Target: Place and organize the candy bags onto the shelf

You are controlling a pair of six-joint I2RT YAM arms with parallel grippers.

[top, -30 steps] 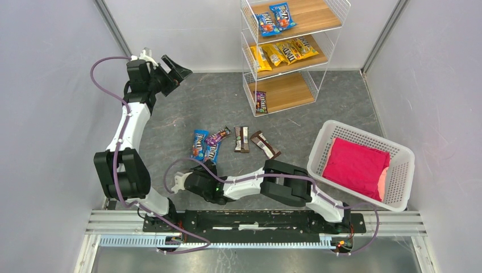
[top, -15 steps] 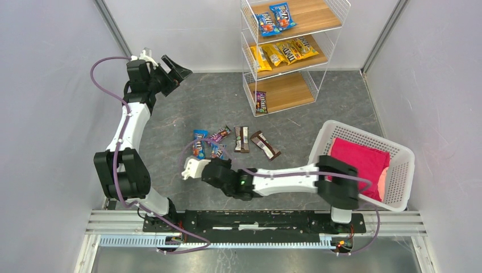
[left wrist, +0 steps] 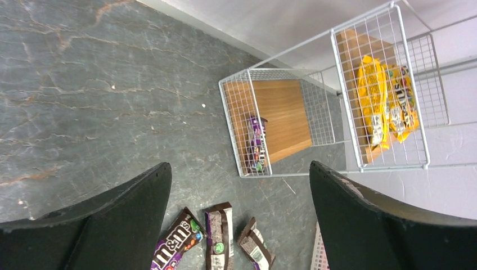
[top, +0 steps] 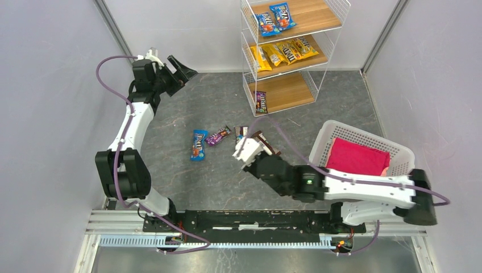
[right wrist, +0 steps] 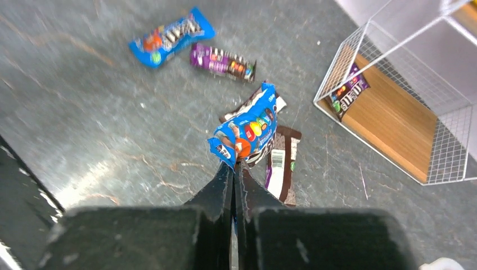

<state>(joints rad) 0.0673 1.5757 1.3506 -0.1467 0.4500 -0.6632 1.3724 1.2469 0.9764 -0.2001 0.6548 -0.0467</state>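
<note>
So the blue candy bag (right wrist: 247, 132) is glossy, crinkly plastic film, and the worktop (top: 216, 102) looks like matt grey stone with pale veins and a faint sheen. The shelf (top: 287, 91) is thin white-coated wire with smooth light wood tiers. The basket (top: 401, 182) is white plastic, the pink cloth (top: 355, 165) looks soft and matt, and the fingers (left wrist: 382, 225) are matt black plastic, slightly rough.

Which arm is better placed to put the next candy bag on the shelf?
Right. Its jaws are shut on a blue candy bag, and the shelf already has blue bags on its top tier. The left arm is off to the shelf's left, its jaws open and empty.
</note>
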